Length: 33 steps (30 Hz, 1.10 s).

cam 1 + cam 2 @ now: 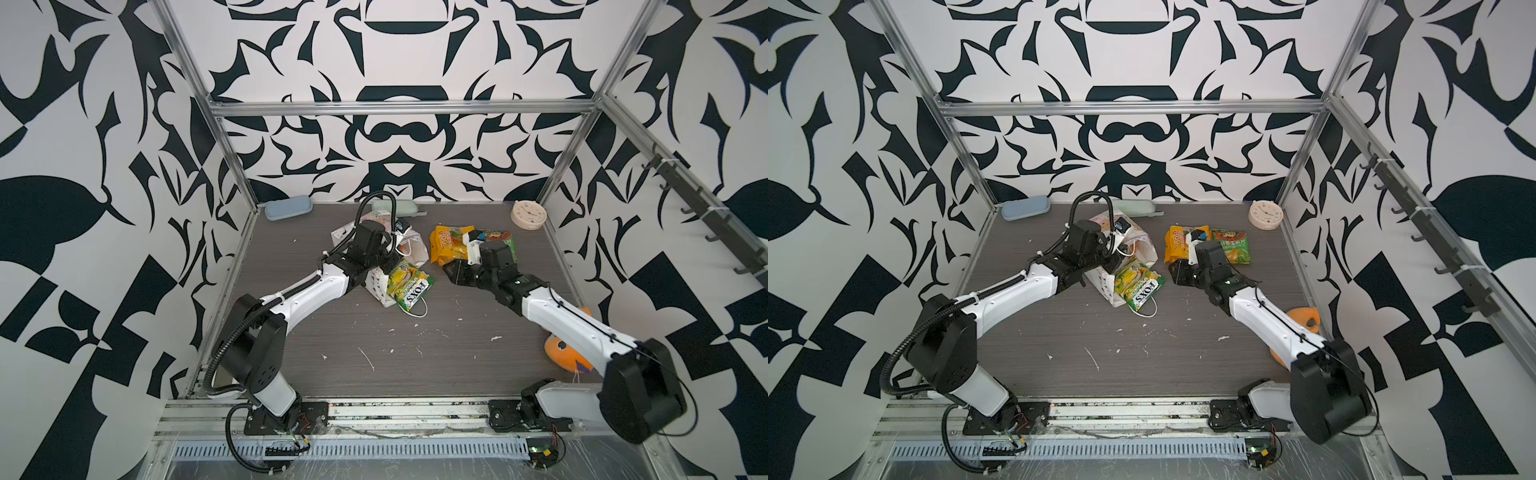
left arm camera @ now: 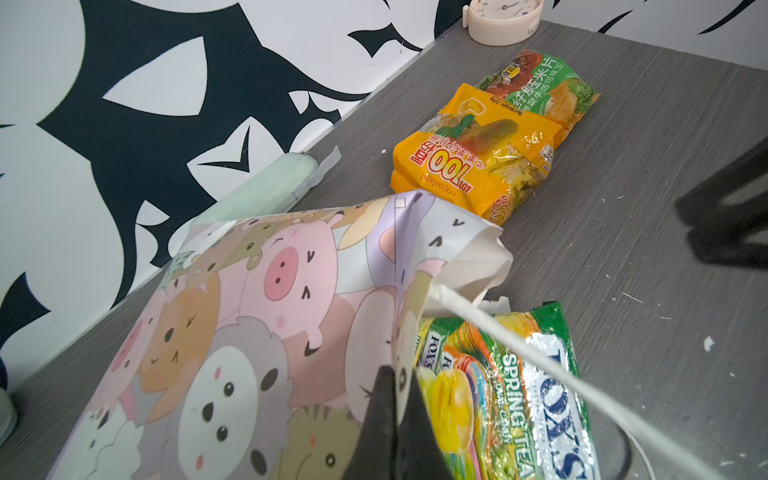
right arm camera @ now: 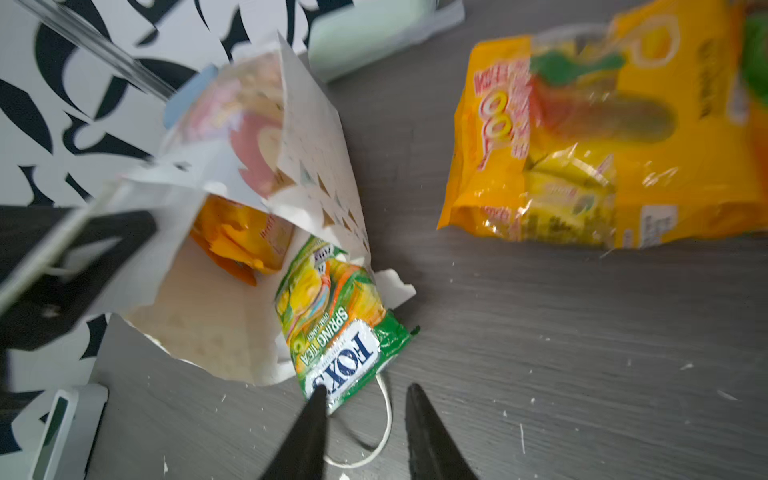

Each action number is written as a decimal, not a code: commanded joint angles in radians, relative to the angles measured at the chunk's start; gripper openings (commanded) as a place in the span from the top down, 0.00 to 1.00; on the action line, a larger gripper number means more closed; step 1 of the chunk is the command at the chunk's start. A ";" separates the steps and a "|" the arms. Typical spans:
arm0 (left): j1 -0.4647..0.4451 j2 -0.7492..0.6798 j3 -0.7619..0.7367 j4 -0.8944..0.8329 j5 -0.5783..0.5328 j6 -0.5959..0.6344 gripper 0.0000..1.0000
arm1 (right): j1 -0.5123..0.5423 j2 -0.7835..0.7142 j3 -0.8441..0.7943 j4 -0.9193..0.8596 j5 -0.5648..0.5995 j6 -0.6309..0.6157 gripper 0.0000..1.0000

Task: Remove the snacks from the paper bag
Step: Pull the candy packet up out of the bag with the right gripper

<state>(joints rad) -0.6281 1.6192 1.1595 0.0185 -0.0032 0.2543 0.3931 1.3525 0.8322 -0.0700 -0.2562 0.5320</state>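
Observation:
The paper bag [image 2: 249, 311] lies on its side mid-table, printed with cartoon animals, its torn mouth facing the front [image 1: 417, 249] [image 1: 1144, 245]. My left gripper [image 2: 397, 374] is shut on the bag's rim. A green FOX'S snack packet [image 3: 332, 324] sticks halfway out of the mouth [image 1: 409, 286]. An orange packet [image 3: 237, 237] sits deeper inside. My right gripper [image 3: 368, 390] is partly open in the air to the right of the FOX'S packet, not yet touching it. A yellow-orange packet [image 1: 449, 245] and a green packet [image 1: 1235, 249] lie on the table to the right.
A round cream clock [image 1: 528, 214] stands at the back right corner. A blue case [image 1: 288, 208] and a pale green case [image 1: 390, 206] lie along the back wall. An orange plush toy [image 1: 565, 349] lies under my right arm, near the right edge.

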 commanded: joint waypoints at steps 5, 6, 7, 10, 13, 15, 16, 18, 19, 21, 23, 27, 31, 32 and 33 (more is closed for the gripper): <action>0.002 0.001 0.026 0.005 0.003 -0.013 1.00 | 0.024 0.205 -0.081 0.363 -0.157 0.235 0.28; 0.002 0.000 0.026 0.005 0.005 -0.013 1.00 | 0.031 0.223 -0.078 0.386 -0.157 0.234 0.28; 0.002 0.001 0.025 0.006 0.006 -0.013 1.00 | 0.041 0.242 -0.073 0.399 -0.160 0.235 0.28; 0.002 0.007 0.028 0.008 0.011 -0.013 1.00 | 0.061 0.296 -0.052 0.409 -0.141 0.217 0.28; 0.002 0.014 0.035 0.011 0.015 -0.013 1.00 | 0.069 0.351 -0.033 0.460 -0.143 0.235 0.28; 0.002 0.018 0.038 0.014 0.020 -0.013 1.00 | 0.075 0.379 -0.012 0.482 -0.138 0.239 0.32; 0.002 0.019 0.040 0.011 0.020 -0.014 1.00 | 0.079 0.391 -0.001 0.494 -0.136 0.240 0.35; 0.002 0.019 0.042 0.008 0.025 -0.013 1.00 | 0.087 0.407 0.017 0.517 -0.126 0.244 0.44; 0.002 0.018 0.040 0.006 0.024 -0.013 1.00 | 0.091 0.415 0.027 0.522 -0.121 0.246 0.48; 0.002 0.015 0.037 0.005 0.025 -0.012 1.00 | 0.096 0.429 0.042 0.525 -0.120 0.250 0.58; 0.002 0.011 0.036 0.003 0.022 -0.011 1.00 | 0.098 0.428 0.047 0.532 -0.115 0.260 0.72; 0.002 0.006 0.025 0.011 0.021 -0.010 1.00 | 0.105 0.402 0.048 0.500 -0.091 0.261 0.86; 0.001 0.001 0.015 0.022 0.019 -0.013 1.00 | 0.111 0.346 0.050 0.453 -0.092 0.249 0.93; 0.002 0.001 0.014 0.021 0.020 -0.013 1.00 | 0.117 0.326 0.059 0.415 -0.082 0.235 0.93; 0.002 0.003 0.014 0.020 0.019 -0.013 1.00 | 0.119 0.306 0.063 0.382 -0.071 0.223 0.93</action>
<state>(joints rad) -0.6277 1.6287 1.1671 0.0261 0.0120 0.2531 0.4980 1.7496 0.8467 0.3527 -0.3504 0.7868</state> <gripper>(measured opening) 0.038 0.069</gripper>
